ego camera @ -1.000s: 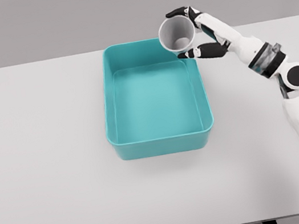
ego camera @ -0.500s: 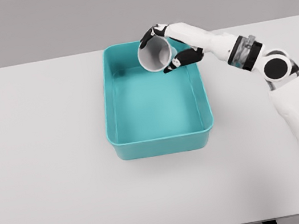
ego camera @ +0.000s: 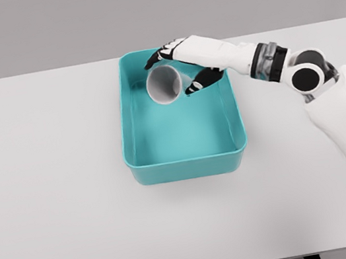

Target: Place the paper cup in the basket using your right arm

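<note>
A grey-white paper cup (ego camera: 164, 84) hangs tilted over the back part of the teal basket (ego camera: 188, 167), its open mouth turned toward me. My right hand (ego camera: 176, 72) is shut on the cup, with the fingers (ego camera: 157, 56) over its top and the thumb (ego camera: 196, 87) under its right side. The right arm reaches in from the right across the basket's far right corner. The basket's inside is bare. My left arm is out of the picture.
The basket stands in the middle of a white table (ego camera: 50, 191). A plain grey wall lies behind the table's far edge.
My right hand has carried the cup leftward and down, from above the basket's far right corner to inside its rim line. The cup has tipped further toward me.
</note>
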You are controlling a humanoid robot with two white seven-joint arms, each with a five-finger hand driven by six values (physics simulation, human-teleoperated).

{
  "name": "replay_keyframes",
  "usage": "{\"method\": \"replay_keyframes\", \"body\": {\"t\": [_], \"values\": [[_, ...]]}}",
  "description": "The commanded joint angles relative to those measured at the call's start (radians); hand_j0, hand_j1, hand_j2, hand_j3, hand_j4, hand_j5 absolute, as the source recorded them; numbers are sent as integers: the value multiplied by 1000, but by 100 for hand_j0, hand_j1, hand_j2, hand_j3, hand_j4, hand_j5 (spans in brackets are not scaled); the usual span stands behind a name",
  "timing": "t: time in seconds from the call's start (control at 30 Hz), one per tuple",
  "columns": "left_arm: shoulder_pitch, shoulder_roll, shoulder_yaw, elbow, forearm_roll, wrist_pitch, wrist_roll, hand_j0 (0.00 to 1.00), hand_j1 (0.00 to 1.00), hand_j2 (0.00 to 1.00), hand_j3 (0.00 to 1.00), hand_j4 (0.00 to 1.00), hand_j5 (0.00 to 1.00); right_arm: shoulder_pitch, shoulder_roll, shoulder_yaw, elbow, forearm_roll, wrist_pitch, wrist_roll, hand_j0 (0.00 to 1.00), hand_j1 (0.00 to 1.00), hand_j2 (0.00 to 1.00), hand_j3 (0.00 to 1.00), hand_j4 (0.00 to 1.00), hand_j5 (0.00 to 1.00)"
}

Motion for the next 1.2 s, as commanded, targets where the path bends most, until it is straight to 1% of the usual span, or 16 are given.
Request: {"method": "replay_keyframes", "body": {"t": [0.0, 0.03, 0.4, 0.43, 0.47, 0.5, 0.53, 0.57, 0.6, 0.67, 0.73, 0.8, 0.83, 0.9, 1.17], "values": [[0, 0, 0, 0, 1, 0, 0, 100, 100, 100, 100, 100, 100, 0, -21, 4, -19, -2, 4, -1, 92, 92, 92, 92, 92, 92], [0, 0, 0, 0, -1, 0, 0, 100, 100, 100, 100, 100, 100, 0, -28, 4, -19, -2, 4, -1, 98, 98, 98, 98, 98, 98], [0, 0, 0, 0, -1, 0, 0, 100, 100, 100, 100, 100, 100, 0, -37, 1, -34, -7, 11, -1, 99, 99, 99, 99, 99, 99], [0, 0, 0, 0, 1, 0, 0, 100, 100, 100, 100, 100, 100, 3, -37, -6, -32, -19, 11, -1, 99, 99, 99, 99, 99, 99], [0, 0, -3, -1, -4, -2, 4, 100, 100, 100, 100, 100, 100, 6, -41, -21, -29, -63, 14, -1, 99, 99, 99, 99, 99, 99], [-8, 0, -2, -1, -1, -2, 3, 100, 100, 100, 100, 100, 100, 18, -58, -56, -31, -163, 21, -1, 100, 100, 100, 100, 100, 100], [-8, 0, -2, -1, -2, 0, 3, 100, 100, 100, 100, 100, 100, 31, -89, -78, -34, -241, 21, -1, 100, 100, 100, 100, 100, 100], [-2, 0, 1, -1, -4, 0, 3, 100, 100, 100, 100, 100, 100, 58, -121, -107, -51, -338, 18, -1, 100, 100, 100, 100, 100, 100], [2, 0, 1, 0, -4, 0, 3, 100, 100, 100, 100, 100, 100, 80, -143, -131, -77, -398, 18, -1, 100, 100, 100, 100, 100, 100], [0, 0, -2, -1, -2, 0, 3, 100, 100, 100, 100, 100, 100, 147, -201, -173, -153, -533, 22, -1, 100, 100, 100, 100, 100, 100], [0, 0, 1, -1, -4, 0, 3, 100, 100, 100, 100, 100, 100, 236, -273, -226, -219, -628, 21, -1, 100, 100, 100, 100, 100, 100], [0, 0, -2, -1, -2, 0, 3, 100, 100, 100, 100, 100, 100, 321, -339, -292, -278, -662, 21, -1, 100, 100, 100, 100, 100, 100], [0, 0, 0, 0, -2, 0, 3, 100, 100, 100, 100, 100, 100, 353, -356, -318, -288, -674, 21, -1, 100, 100, 100, 100, 100, 100], [0, 0, 0, -1, -2, 0, 3, 100, 100, 100, 100, 100, 100, 393, -359, -352, -289, -680, 21, -1, 100, 100, 100, 100, 100, 100], [0, 0, 0, -1, -4, -2, 3, 100, 100, 100, 100, 100, 100, 399, -359, -354, -289, -680, 21, -1, 100, 100, 100, 100, 100, 100]]}}
